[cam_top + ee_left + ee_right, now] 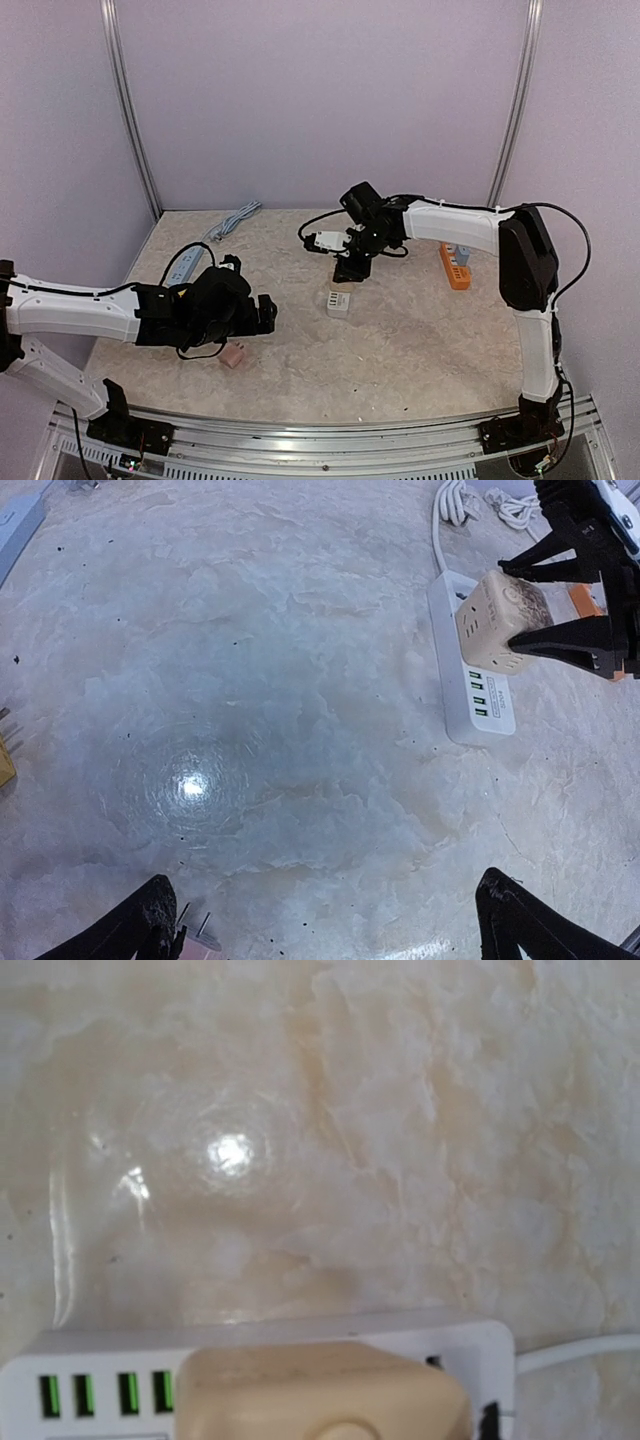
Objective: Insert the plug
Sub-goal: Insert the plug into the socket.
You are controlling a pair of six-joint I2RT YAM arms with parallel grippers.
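Observation:
A beige cube-shaped plug (497,615) is held between the black fingers (570,640) of my right gripper (352,266), which is shut on it. The plug sits right over the white power strip (478,695), near its far end. In the right wrist view the plug (320,1395) covers the middle of the strip (90,1355), beside its green ports. Whether its prongs are in a socket is hidden. My left gripper (340,930) hovers low over bare table to the left, open and holding nothing.
A pink plug (236,355) lies prongs-up beside my left finger (150,925). A grey-blue power strip (180,265) with its cable lies at the back left. An orange power strip (455,265) lies right of the right gripper. The white strip's cable (445,510) runs toward the back.

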